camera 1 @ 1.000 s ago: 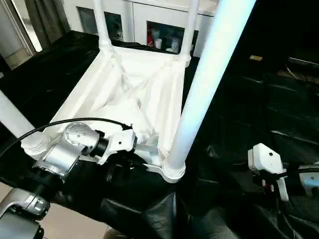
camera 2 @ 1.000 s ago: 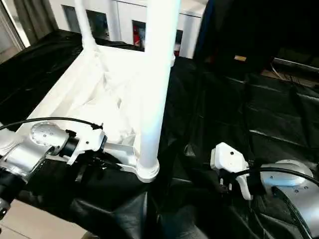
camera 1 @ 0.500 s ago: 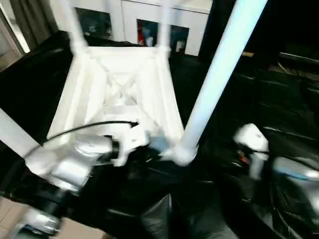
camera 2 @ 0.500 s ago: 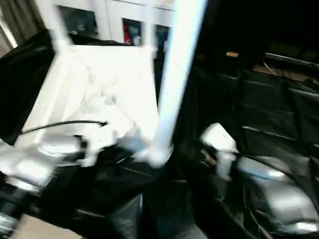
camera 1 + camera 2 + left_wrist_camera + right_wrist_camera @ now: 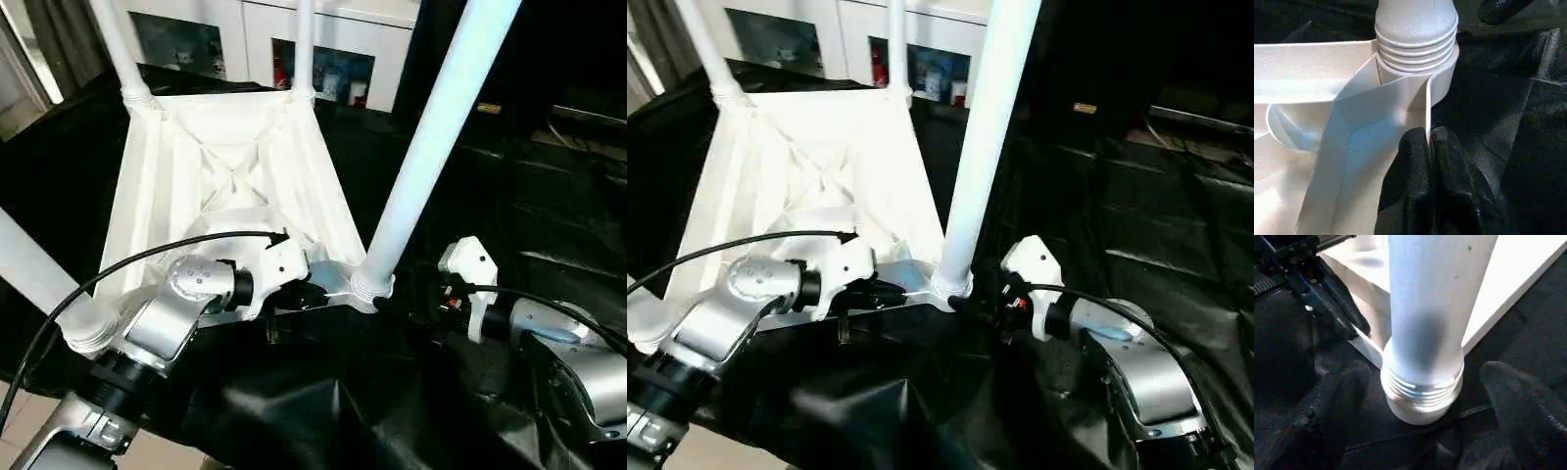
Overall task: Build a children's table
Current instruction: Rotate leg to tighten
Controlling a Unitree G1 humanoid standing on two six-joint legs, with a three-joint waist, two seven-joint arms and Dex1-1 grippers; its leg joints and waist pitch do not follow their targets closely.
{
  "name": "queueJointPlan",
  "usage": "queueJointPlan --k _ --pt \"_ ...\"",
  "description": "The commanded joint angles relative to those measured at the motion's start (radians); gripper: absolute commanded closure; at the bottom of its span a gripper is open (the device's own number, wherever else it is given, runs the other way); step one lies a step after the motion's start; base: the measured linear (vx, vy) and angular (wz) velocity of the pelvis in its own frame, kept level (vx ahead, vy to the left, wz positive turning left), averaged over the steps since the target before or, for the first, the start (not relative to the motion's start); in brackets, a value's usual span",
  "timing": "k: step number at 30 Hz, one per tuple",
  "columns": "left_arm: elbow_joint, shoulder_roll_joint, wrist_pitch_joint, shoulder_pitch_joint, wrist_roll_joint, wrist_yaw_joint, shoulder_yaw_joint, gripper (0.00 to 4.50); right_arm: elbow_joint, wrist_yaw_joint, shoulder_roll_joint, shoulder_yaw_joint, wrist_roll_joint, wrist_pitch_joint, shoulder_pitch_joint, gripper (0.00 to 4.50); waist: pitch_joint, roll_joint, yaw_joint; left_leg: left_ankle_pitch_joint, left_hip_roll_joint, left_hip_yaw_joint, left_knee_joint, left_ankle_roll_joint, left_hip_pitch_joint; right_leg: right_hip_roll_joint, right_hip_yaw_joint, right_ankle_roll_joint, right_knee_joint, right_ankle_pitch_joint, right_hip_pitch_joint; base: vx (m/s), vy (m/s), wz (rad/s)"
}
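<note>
White plastic tabletop [image 5: 216, 186] lies upside down on the black cloth [image 5: 549, 225], legs up. Its near leg [image 5: 431, 137] stands in the corner socket [image 5: 1422, 401]. Left gripper [image 5: 1429, 147] pinches the tabletop's thin rim. Right gripper [image 5: 1422, 431] is spread around the socket.

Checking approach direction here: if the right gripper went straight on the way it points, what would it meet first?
Probably the near leg's threaded base at the tabletop's corner socket; the right gripper's open fingers stand to either side of it.
</note>
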Motion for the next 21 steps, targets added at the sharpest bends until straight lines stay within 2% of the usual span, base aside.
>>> queueJointPlan --k 1,2,3,4,5,6,9,12,13,15,16,17,18,19,21 --pt "0.020 0.033 0.032 0.023 0.008 -0.024 -0.013 4.50 0.008 0.018 0.000 0.021 -0.006 -0.009 -0.011 0.03 -0.076 -0.002 0.013 -0.199 0.035 -0.018 -0.055 0.056 0.006 -0.060 0.041 -0.193 -0.067 -0.264 0.057 0.000 0.000 0.00" --pt "0.019 0.035 0.032 0.023 0.007 -0.026 -0.011 4.50 0.008 0.019 0.001 0.025 -0.007 -0.009 -0.012 0.03 -0.086 -0.012 0.012 -0.192 0.035 -0.017 -0.052 0.058 0.007 -0.059 0.039 -0.195 -0.065 -0.256 0.061 0.000 0.000 0.00" --pt "0.026 0.058 0.018 0.018 -0.003 -0.047 0.003 4.50 0.026 0.026 0.019 0.052 -0.009 -0.009 -0.038 0.03 -0.093 -0.018 0.011 -0.163 0.035 -0.017 -0.051 0.064 0.005 -0.061 0.038 -0.202 -0.058 -0.231 0.063 0.000 0.000 0.00" --pt "0.043 0.064 0.006 0.019 -0.013 -0.059 0.012 4.50 0.045 0.026 0.030 0.074 -0.023 -0.022 -0.051 0.03 -0.093 -0.007 0.012 -0.163 0.034 -0.018 -0.050 0.062 0.006 -0.062 0.038 -0.204 -0.057 -0.231 0.060 0.000 0.000 0.00" --pt "0.056 0.067 -0.002 0.019 -0.019 -0.067 0.019 4.50 0.059 0.026 0.037 0.089 -0.033 -0.031 -0.060 0.03 -0.093 -0.008 0.007 -0.176 0.034 -0.016 -0.050 0.054 0.006 -0.060 0.038 -0.205 -0.060 -0.238 0.057 0.000 0.000 0.00" --pt "0.070 0.076 -0.008 0.020 -0.008 -0.072 0.014 4.50 0.074 0.022 0.042 0.111 -0.059 -0.044 -0.068 0.03 -0.097 0.000 0.008 -0.196 0.035 -0.015 -0.049 0.040 0.014 -0.058 0.038 -0.207 -0.062 -0.242 0.055 0.000 0.000 0.00" --pt "0.078 0.080 -0.002 0.013 0.010 -0.076 -0.005 4.50 0.081 0.005 0.057 0.110 -0.066 -0.045 -0.081 0.03 -0.096 -0.007 0.016 -0.245 0.036 -0.015 -0.052 0.021 0.017 -0.059 0.040 -0.197 -0.065 -0.285 0.055 0.000 0.000 0.00" --pt "0.094 0.083 -0.024 0.000 0.029 -0.073 -0.023 4.50 0.080 -0.006 0.068 0.105 -0.059 -0.039 -0.086 0.03 -0.095 -0.004 0.018 -0.279 0.037 -0.021 -0.057 0.003 0.017 -0.061 0.039 -0.170 -0.070 -0.351 0.054 0.000 0.000 0.00" --pt "0.101 0.081 -0.022 -0.006 0.031 -0.070 -0.025 4.50 0.077 -0.008 0.070 0.106 -0.057 -0.036 -0.084 0.03 -0.094 0.000 0.018 -0.286 0.037 -0.022 -0.058 -0.003 0.017 -0.062 0.039 -0.166 -0.069 -0.356 0.055 0.000 0.000 0.00" --pt "0.120 0.072 -0.012 -0.022 0.025 -0.063 -0.020 4.50 0.076 -0.012 0.074 0.108 -0.056 -0.038 -0.080 0.03 -0.096 -0.001 0.016 -0.310 0.035 -0.023 -0.059 -0.012 0.018 -0.061 0.040 -0.156 -0.073 -0.371 0.056 0.000 0.000 0.00" --pt "0.131 0.064 -0.003 -0.034 0.014 -0.071 -0.015 4.05 0.077 -0.016 0.077 0.107 -0.056 -0.042 -0.074 0.00 -0.095 0.008 0.018 -0.314 0.033 -0.024 -0.058 -0.014 0.018 -0.062 0.040 -0.155 -0.073 -0.373 0.055 0.000 0.000 0.00" --pt "0.131 0.064 -0.002 -0.035 0.013 -0.072 -0.015 4.05 0.077 -0.016 0.077 0.107 -0.056 -0.042 -0.074 0.00 -0.097 0.001 0.018 -0.317 0.033 -0.022 -0.057 -0.013 0.021 -0.061 0.040 -0.155 -0.075 -0.371 0.053 0.000 0.000 0.00" --pt "0.137 0.061 -0.005 -0.040 0.012 -0.072 -0.014 4.05 0.073 -0.019 0.079 0.106 -0.055 -0.043 -0.066 0.00 -0.096 0.005 0.018 -0.324 0.033 -0.023 -0.058 -0.013 0.019 -0.061 0.040 -0.156 -0.077 -0.377 0.054 0.000 0.000 0.00" --pt "0.140 0.059 -0.010 -0.042 0.014 -0.069 -0.012 4.05 0.071 -0.020 0.080 0.105 -0.054 -0.042 -0.062 0.00 -0.096 0.003 0.018 -0.325 0.032 -0.024 -0.057 -0.012 0.018 -0.061 0.039 -0.154 -0.077 -0.383 0.055 0.000 0.000 0.00" --pt "0.156 0.054 -0.014 -0.051 0.022 -0.062 -0.013 3.87 0.060 -0.018 0.078 0.105 -0.054 -0.043 -0.049 0.00 -0.097 0.013 0.021 -0.329 0.031 -0.024 -0.056 -0.011 0.021 -0.061 0.039 -0.144 -0.080 -0.403 0.052 0.000 0.000 0.00"
